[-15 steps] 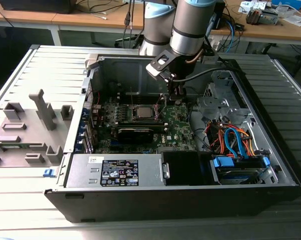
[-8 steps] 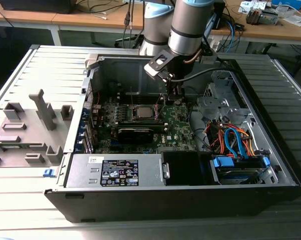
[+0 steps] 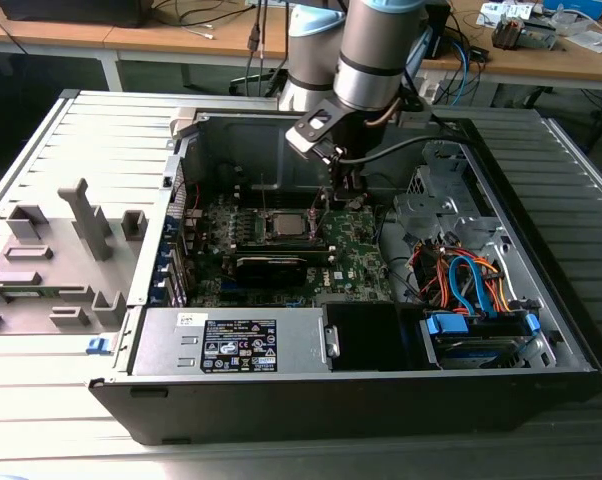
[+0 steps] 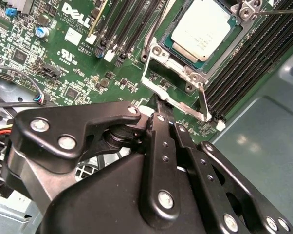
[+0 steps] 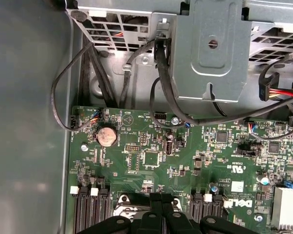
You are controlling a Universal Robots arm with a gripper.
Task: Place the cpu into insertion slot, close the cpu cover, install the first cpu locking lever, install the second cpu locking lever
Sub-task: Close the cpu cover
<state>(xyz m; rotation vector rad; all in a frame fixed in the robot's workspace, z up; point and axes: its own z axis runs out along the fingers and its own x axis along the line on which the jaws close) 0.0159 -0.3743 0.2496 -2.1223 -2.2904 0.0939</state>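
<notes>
1. Second wrist view: the gripper (image 4: pixel 158 108) has its black fingers (image 4: pixel 156 146) drawn together. Their tips sit right at the edge of the cpu cover (image 4: pixel 173 80); whether they pinch anything there cannot be told.
2. In the same view the cpu (image 4: pixel 202 29) lies flat, silver top up, seated in the insertion slot (image 4: pixel 185 66). The cpu cover stands open beside it as a silver frame.
3. A thin metal locking lever (image 4: pixel 203 100) runs along one side of the socket, close to the black memory slots (image 4: pixel 244 68). Whether it is latched cannot be told.
4. In the first wrist view the fingertips of the gripper (image 5: pixel 162 204) hang together over the green motherboard (image 5: pixel 151 141). A round coin battery (image 5: pixel 107 136) lies on the board, and black cables (image 5: pixel 64 97) loop up towards a grey drive cage (image 5: pixel 212 48).
5. In the exterior view the arm (image 3: pixel 376 50) reaches down into the open computer case (image 3: pixel 541 330), which lies on its side on the ridged grey table (image 3: pixel 41 400). The gripper (image 3: pixel 347 200) is just beside the socket, on the exterior view's right of it.
6. The case also holds a power supply box (image 3: pixel 231 340) along the near wall, a drive bay with blue latches (image 3: pixel 476 325), and a bundle of orange and blue cables (image 3: pixel 461 275).
7. A grey fixture (image 3: pixel 81 215) stands on the table outside the case, at the exterior view's left.
</notes>
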